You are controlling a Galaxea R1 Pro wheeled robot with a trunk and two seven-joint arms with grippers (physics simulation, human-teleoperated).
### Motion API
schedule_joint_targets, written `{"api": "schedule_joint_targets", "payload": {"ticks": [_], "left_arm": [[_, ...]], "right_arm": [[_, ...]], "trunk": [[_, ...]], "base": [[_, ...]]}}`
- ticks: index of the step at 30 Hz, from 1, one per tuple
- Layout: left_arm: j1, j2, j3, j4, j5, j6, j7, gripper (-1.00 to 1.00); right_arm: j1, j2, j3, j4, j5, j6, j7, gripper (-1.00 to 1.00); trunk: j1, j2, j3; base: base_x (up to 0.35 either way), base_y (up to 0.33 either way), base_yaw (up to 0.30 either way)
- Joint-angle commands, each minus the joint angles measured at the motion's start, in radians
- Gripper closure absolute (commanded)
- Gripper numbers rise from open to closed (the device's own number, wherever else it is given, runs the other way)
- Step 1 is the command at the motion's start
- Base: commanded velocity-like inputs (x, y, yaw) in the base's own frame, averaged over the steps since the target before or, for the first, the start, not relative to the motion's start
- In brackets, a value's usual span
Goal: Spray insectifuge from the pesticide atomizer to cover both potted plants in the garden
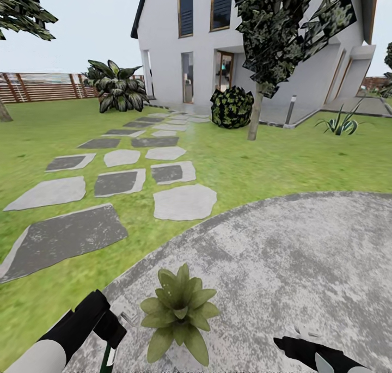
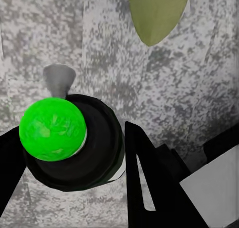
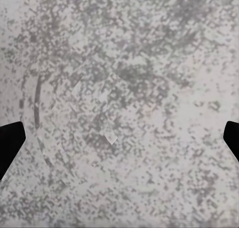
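Here the left gripper (image 1: 112,329) hangs low over the edge of the round grey stone patio (image 1: 305,253), its black fingers (image 2: 144,178) closed around the pesticide atomizer (image 2: 74,143). In the left wrist view the bottle is seen end-on: a dark round body between the two fingers, with a bright green ball on top and a small grey nozzle (image 2: 59,81) poking out beyond it. In the head view a sliver of the dark-green body with a white stripe shows just under the gripper.

Just beside that gripper, toward the robot's right, sits one potted plant (image 1: 179,310), a low rosette of broad pointed green leaves resting on the stone (one leaf tip (image 2: 157,13) also shows ahead of the fingers in the left wrist view, apart from the nozzle).

The right gripper (image 1: 305,340) is well apart from the plant, on its far side from the left gripper, low over bare patio. Its two dark fingertips (image 3: 10,143) stand wide apart at the edges of the right wrist view, with only speckled stone between them.

Beyond the hands, lawn (image 1: 261,166) surrounds the patio, stepping stones (image 1: 185,201) lead toward a white house (image 1: 245,41), and a brown slatted fence (image 1: 43,87) runs off ahead of the left gripper.
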Motion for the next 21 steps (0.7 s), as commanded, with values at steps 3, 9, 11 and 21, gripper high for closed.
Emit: {"api": "schedule_joint_targets", "payload": {"ticks": [3,9,11,21], "left_arm": [[-0.001,0.000,-0.003,-0.003,-0.010,0.001,-0.020,1.00],[-0.002,0.000,-0.003,-0.006,-0.010,0.003,-0.025,1.00],[-0.002,0.000,-0.003,-0.006,-0.010,0.004,-0.025,1.00],[-0.002,-0.006,-0.003,-0.006,-0.010,0.005,-0.026,1.00]], "right_arm": [[0.000,0.000,-0.002,0.000,-0.008,0.004,0.004,-1.00],[0.000,0.000,-0.002,0.000,-0.008,0.004,0.003,-1.00],[0.000,0.000,-0.002,0.000,-0.008,0.004,0.003,-1.00],[0.000,0.000,-0.003,0.000,-0.008,0.004,0.005,-1.00]], "trunk": [[0.000,0.000,-0.006],[0.000,0.000,-0.016],[0.000,0.000,-0.019],[0.000,0.000,-0.035]], "base": [[0.000,0.000,0.000],[0.100,0.101,0.000],[0.059,0.053,0.000],[0.005,0.005,0.000]]}}
